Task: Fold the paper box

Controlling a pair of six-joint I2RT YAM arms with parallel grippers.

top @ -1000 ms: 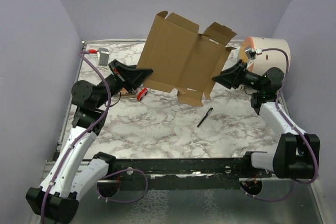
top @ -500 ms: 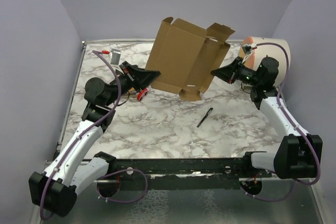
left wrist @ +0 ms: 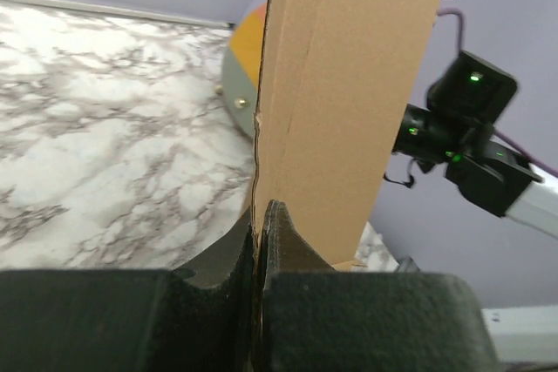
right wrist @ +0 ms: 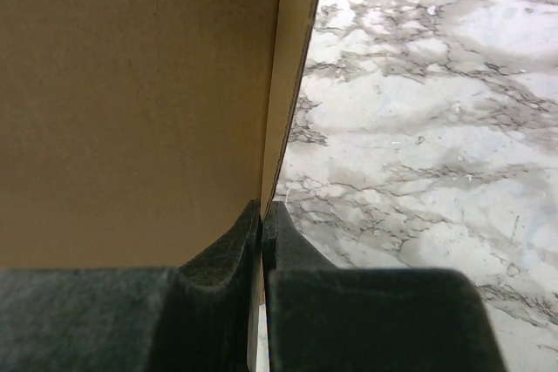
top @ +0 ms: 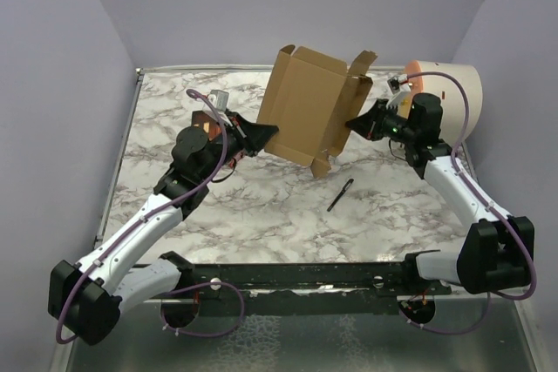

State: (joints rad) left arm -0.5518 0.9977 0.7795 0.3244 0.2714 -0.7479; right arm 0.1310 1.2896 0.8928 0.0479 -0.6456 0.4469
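Neighbouring paper box [top: 305,111]: cream cylinder [top: 450,90], pen [top: 340,195].

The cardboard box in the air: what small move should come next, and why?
Probably bring the left gripper and right gripper slightly closer together: each is shut on an opposite edge of the paper box, held above the table, its side panels only partly bent up.

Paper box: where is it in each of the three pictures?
Top external: paper box in the upper middle, up off the marble table.
Left wrist: tall strip up the middle.
Right wrist: fills the left side.
Shared landmark: the marble table, in all three.
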